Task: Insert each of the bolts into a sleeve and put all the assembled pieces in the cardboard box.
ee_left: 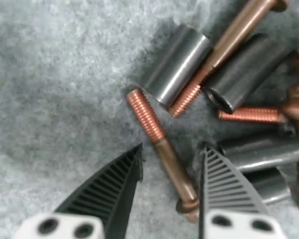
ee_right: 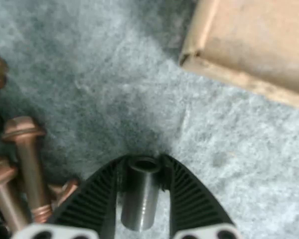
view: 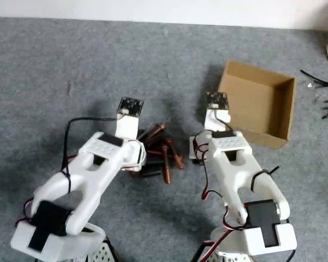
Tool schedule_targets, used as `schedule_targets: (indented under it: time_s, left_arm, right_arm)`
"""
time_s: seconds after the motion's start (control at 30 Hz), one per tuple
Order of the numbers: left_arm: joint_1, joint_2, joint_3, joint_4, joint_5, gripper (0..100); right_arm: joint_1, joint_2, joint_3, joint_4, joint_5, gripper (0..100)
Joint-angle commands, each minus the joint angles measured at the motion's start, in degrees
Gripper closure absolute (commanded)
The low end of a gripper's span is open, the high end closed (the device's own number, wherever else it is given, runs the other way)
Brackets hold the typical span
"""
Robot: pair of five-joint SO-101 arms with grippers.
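A pile of copper bolts and dark sleeves lies on the grey carpet between the two arms. My left gripper is open low over the pile's edge. One copper bolt lies on the carpet between its fingers, untouched. Dark steel sleeves lie just beyond it. My right gripper is shut on a dark sleeve that stands upright between its fingers, just above the carpet. The cardboard box stands open beyond the right arm, and its corner is near.
Several copper bolts lie beside the right gripper. Loose black cable ties lie on the carpet past the box at the far right. Bare carpet stretches across the back and left.
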Motion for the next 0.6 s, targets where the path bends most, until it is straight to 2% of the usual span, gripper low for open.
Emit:
schedule_targets:
  time_s: [0.0,0.07,0.2,0.4,0.47,0.57]
  left_arm:
    - [-0.1,2.0,-1.3,0.9,0.8,82]
    - [-0.1,1.6,-1.2,1.6,0.8,84]
    - [0.0,1.6,-1.4,2.4,0.8,100]
    - [-1.4,0.9,-3.5,5.4,-0.2,100]
    - [-3.4,-1.4,-5.1,9.2,-6.8,100]
    - [-6.5,-7.8,-4.9,13.9,-22.8,100]
  right_arm:
    - [1.2,-1.6,0.1,-1.1,1.0,99.4]
    - [1.2,-1.6,0.1,-1.1,1.0,99.4]
    - [1.2,-1.6,0.1,-1.1,1.0,99.4]
    - [1.3,-1.6,0.1,-1.1,1.0,99.4]
    - [1.3,-1.6,0.1,-1.1,1.0,99.4]
    - [1.3,-1.6,0.1,-1.1,1.0,99.4]
